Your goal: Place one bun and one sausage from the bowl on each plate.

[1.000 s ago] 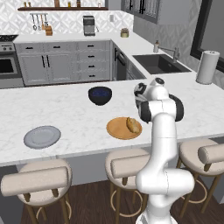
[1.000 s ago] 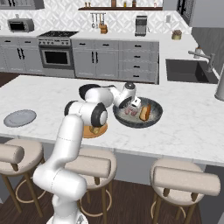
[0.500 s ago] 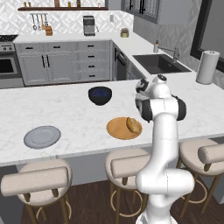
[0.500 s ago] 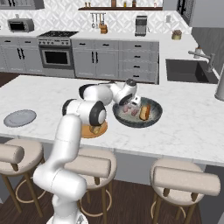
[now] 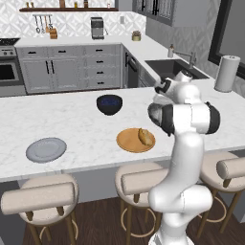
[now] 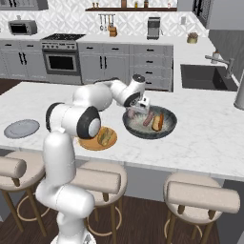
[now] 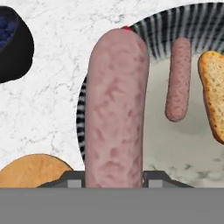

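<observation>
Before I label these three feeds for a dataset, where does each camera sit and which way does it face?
Left base view: behind the arm, left side, looking forward over the counter; arm at lower right, tan plate ahead.
Right base view: behind, right side; arm at lower left, hand over the speckled bowl.
Hand view: on the hand, looking along a held sausage into the bowl.
Shared: plate, bowl.

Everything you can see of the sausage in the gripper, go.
The held sausage is a thick, mottled pink, smooth-skinned cylinder with a rounded end. It stands lengthwise between the fingers of the gripper, clamped at its lower end. It hangs over the near rim of the dark speckled bowl, lifted clear. Only the fingers appear to touch it.
</observation>
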